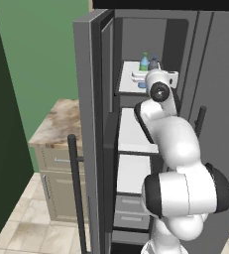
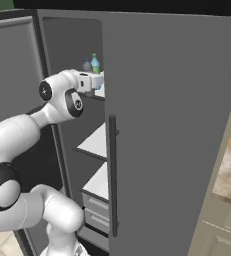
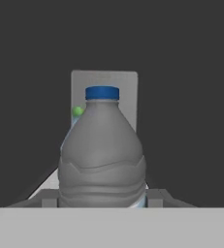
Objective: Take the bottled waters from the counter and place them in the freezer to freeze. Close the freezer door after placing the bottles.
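My arm reaches into the open freezer (image 1: 136, 30) at its top shelf (image 1: 128, 79). In the hand view the dark grey bottled water (image 3: 103, 155) with a blue cap stands upright, and my gripper (image 3: 104, 197) is shut on its lower body, one tip on each side. Just behind it stands the light blue bottle, with its green cap (image 3: 77, 111) peeking out at the left. Both base views show the two bottles side by side on that shelf: the light blue one (image 1: 144, 62) (image 2: 95, 63) and the dark one (image 1: 153, 63) (image 2: 86, 65). The gripper (image 1: 148, 75) (image 2: 98, 80) is right in front of them.
The freezer door (image 1: 88, 124) stands wide open to the left, its dark bar handle (image 1: 76, 188) toward me. Beyond it is the marbled counter (image 1: 56, 121). The fridge's right door (image 2: 172, 125) is shut. White shelves (image 1: 132, 134) and drawers (image 1: 128, 208) lie below my arm.
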Robot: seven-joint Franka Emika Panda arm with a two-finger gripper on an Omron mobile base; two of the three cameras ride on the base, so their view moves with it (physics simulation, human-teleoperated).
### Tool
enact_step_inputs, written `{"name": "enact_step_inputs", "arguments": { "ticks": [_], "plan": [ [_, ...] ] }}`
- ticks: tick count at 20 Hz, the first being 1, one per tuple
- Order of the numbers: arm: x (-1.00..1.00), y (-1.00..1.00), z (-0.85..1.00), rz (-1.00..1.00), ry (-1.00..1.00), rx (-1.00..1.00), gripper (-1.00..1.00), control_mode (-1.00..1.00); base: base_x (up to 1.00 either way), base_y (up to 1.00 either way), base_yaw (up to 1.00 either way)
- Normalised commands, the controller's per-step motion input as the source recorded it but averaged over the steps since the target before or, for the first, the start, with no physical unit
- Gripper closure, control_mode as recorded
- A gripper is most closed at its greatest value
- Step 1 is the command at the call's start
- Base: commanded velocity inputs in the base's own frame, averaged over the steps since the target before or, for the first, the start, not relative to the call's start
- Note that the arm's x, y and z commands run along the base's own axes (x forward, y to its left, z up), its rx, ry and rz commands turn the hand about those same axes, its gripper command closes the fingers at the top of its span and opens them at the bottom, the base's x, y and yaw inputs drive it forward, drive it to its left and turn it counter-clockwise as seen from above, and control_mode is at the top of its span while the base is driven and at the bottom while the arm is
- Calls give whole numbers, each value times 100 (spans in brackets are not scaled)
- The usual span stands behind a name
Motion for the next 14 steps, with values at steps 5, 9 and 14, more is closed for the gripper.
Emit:
{"name": "enact_step_inputs", "arguments": {
  "ticks": [5,9,14],
  "plan": [
    [14,-2,-17,0,-1,0,100,-100,0,0,0],
    [18,-2,-12,0,-1,0,100,-100,0,0,0],
    [20,0,-1,0,-3,0,100,-100,0,0,0]
  ]
}}
